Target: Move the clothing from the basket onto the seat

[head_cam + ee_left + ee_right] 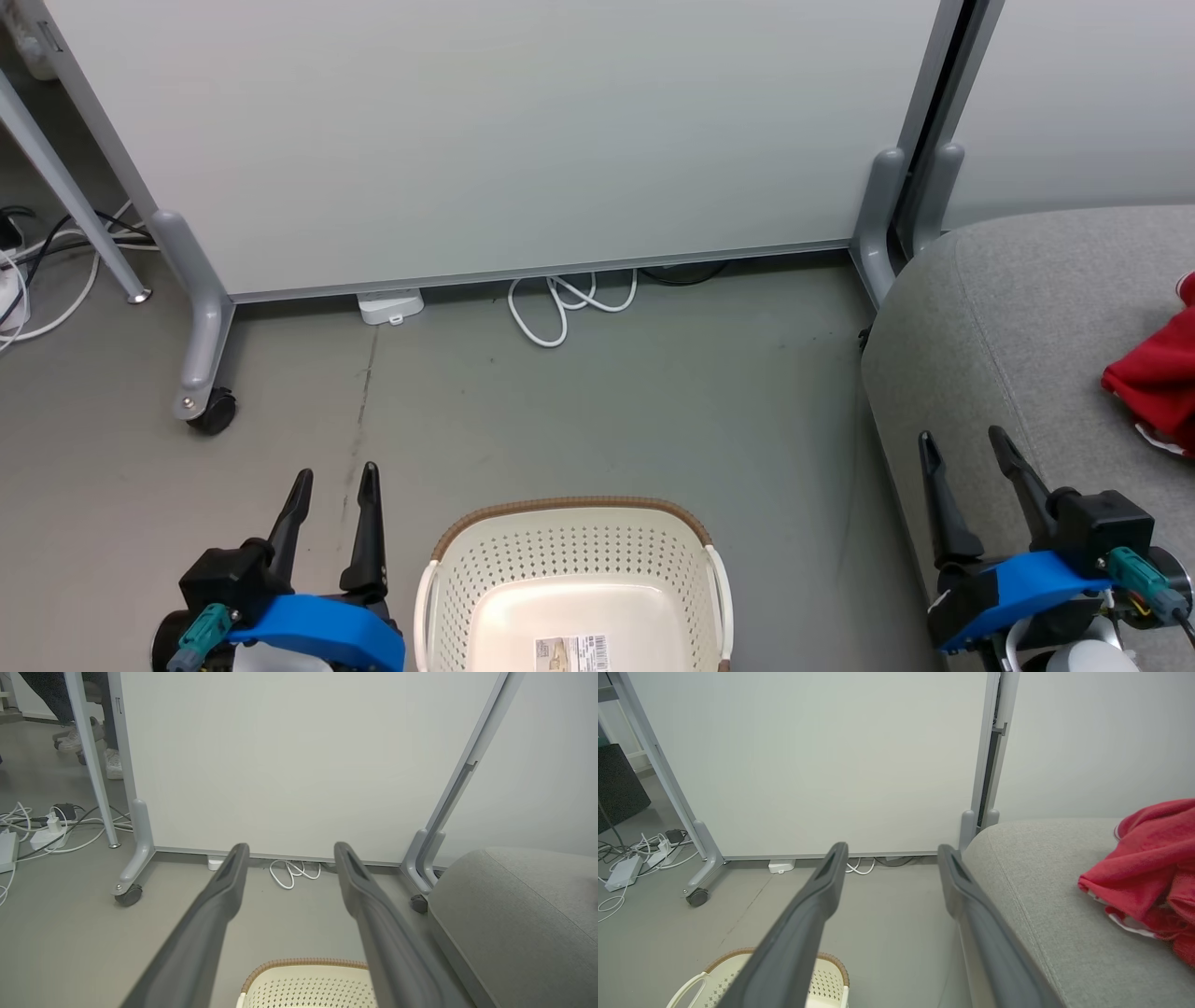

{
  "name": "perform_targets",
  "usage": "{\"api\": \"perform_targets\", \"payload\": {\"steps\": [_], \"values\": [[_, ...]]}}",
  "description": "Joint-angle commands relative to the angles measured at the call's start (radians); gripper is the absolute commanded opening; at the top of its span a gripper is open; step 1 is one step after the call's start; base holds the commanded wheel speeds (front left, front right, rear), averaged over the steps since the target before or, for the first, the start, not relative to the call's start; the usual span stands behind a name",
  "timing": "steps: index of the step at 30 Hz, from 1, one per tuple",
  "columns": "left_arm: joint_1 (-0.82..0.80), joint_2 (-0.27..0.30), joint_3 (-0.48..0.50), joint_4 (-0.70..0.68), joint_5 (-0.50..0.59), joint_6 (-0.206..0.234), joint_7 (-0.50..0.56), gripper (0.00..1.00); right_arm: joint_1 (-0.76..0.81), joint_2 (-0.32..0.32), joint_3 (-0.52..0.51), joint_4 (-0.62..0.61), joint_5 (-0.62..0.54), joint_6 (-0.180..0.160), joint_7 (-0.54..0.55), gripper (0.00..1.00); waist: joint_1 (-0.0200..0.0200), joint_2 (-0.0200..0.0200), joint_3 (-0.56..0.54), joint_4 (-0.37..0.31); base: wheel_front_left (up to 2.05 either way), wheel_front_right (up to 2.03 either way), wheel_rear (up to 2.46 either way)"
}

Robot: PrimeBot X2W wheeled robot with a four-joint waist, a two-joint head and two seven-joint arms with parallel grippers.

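The cream basket [523,541] with its brown rim stands on the floor at the bottom centre, and its visible base holds just a paper label. Red clothing [1158,378] with white trim lies heaped on the grey seat [1008,308] at the right; the right wrist view shows the clothing [1148,868] on the seat [1045,891] too. My left gripper [336,471] is open, left of the basket, with nothing between its fingers. My right gripper [962,437] is open over the seat's front left edge, left of the clothing and apart from it. The basket rim [303,965] shows below my left gripper [289,847].
A pale partition panel [485,131] on castor feet [210,406] closes off the back. White cables [569,303] coil at its base, with more cables and power bricks [42,833] at the far left. A person's shoes [112,760] show behind the panel.
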Motion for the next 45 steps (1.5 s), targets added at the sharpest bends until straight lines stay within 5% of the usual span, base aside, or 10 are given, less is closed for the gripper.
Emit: {"api": "perform_targets", "payload": {"steps": [1,17,18,29,45], "values": [[0.007,0.000,0.010,0.005,0.007,-0.002,-0.003,1.00,0.016,0.002,0.003,-0.009,-0.001,0.000,0.005,1.00,0.0001,0.0000,0.001,0.001,0.00,0.00,0.00],[0.018,-0.009,0.022,0.007,0.013,-0.002,-0.003,1.00,0.025,0.003,0.019,-0.025,0.035,0.000,0.013,1.00,0.0001,0.0000,0.005,0.006,0.00,0.00,0.00],[0.011,-0.008,0.021,0.010,0.006,0.000,0.000,0.00,0.011,0.001,0.019,-0.019,0.029,0.000,0.016,0.00,0.0001,0.0000,0.005,0.006,0.00,0.00,0.00],[0.082,-0.019,0.020,0.091,-0.004,0.000,0.010,0.00,0.040,0.007,0.018,0.075,0.037,0.000,0.023,0.00,0.0001,0.0000,0.005,0.006,0.00,0.00,0.00],[0.057,-0.025,0.063,0.032,-0.272,0.005,0.088,0.00,0.022,0.006,0.006,0.063,0.351,0.000,0.073,0.00,0.0001,0.0000,0.003,0.003,0.00,0.00,0.00]]}}
